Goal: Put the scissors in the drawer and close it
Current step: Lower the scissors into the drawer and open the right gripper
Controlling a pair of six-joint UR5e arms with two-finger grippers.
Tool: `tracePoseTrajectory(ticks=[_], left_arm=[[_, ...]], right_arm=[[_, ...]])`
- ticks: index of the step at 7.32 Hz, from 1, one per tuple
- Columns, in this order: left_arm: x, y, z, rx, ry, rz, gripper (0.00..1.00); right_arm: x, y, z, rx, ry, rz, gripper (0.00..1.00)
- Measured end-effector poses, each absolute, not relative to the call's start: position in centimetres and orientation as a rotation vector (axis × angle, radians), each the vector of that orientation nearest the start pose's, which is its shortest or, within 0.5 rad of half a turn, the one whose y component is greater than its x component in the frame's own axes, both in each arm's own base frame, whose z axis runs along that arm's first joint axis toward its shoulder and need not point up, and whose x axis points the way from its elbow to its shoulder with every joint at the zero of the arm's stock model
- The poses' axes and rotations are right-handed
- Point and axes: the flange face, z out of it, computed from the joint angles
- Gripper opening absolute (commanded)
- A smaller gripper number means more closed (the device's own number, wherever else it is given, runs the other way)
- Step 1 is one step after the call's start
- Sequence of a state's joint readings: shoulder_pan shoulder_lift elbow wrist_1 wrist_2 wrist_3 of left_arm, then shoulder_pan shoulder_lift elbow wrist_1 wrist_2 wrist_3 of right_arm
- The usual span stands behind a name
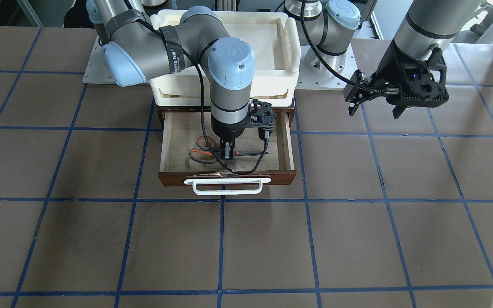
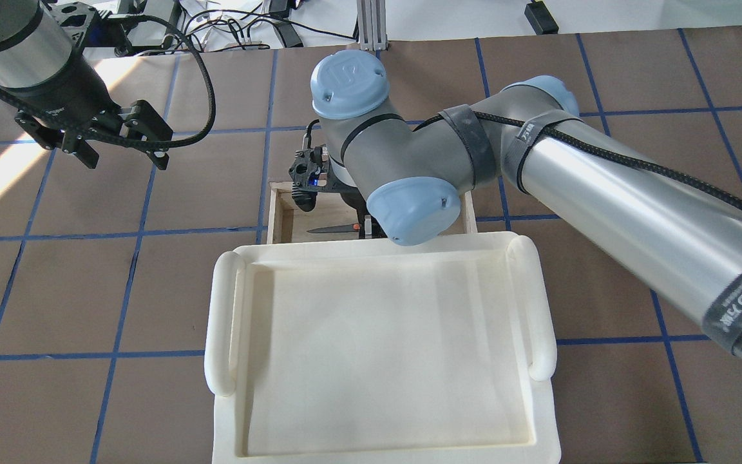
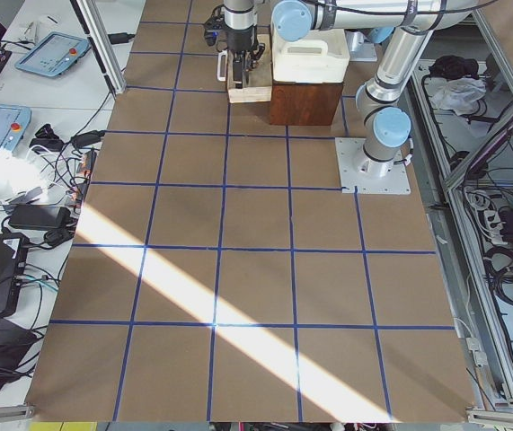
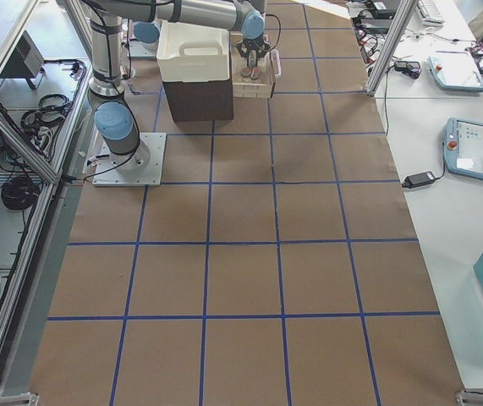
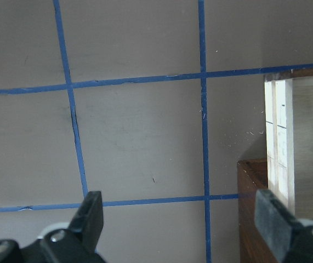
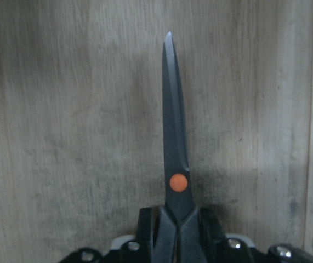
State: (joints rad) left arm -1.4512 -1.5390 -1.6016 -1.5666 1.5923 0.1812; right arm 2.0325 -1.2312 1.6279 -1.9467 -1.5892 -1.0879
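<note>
Exterior front-facing view takes in the brown table (image 1: 357, 239), the white tray (image 1: 294, 47) stacked above the drawer (image 1: 169, 141), which stands open with its white bar handle (image 1: 227, 186) toward the camera. Overhead, the tray and the right arm (image 2: 603, 193) hide most of that drawer, and only a dark blade tip shows. The left gripper (image 1: 374, 112) hangs well apart from the drawer over bare table, its jaws spread wide with nothing between them; its wrist camera shows the same gap. The right gripper (image 1: 228, 152) reaches down into the drawer, pinching the scissors (image 1: 201, 155) just behind the pivot. The right wrist view shows the blades closed and the orange pivot screw (image 6: 178, 182) against the pale plywood.
</note>
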Motion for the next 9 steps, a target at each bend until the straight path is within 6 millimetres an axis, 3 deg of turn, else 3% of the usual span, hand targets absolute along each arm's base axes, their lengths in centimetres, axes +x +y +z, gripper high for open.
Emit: tracePoseTrajectory(ticks=[5, 6, 7, 8, 9], left_arm=[[-7.3, -49.0, 48.9, 0.097, 3.118, -0.005, 1.0], [-7.3, -49.0, 49.0, 0.096, 3.118, -0.005, 1.0], [-7.3, -49.0, 49.0, 0.096, 3.118, -0.005, 1.0], [-7.3, -49.0, 49.0, 0.096, 3.118, -0.004, 1.0], [-7.3, -49.0, 49.0, 0.096, 3.118, -0.004, 1.0]], right_arm=[[38.8, -48.1, 30.1, -2.206, 2.25, 0.046, 0.0], [38.7, -47.9, 29.8, -2.206, 2.25, 0.051, 0.07], [38.7, -47.8, 29.6, -2.207, 2.253, 0.048, 0.18], [38.8, -47.8, 29.6, -2.209, 2.258, 0.036, 0.62], [38.8, -47.8, 29.7, -2.209, 2.262, 0.027, 0.99]])
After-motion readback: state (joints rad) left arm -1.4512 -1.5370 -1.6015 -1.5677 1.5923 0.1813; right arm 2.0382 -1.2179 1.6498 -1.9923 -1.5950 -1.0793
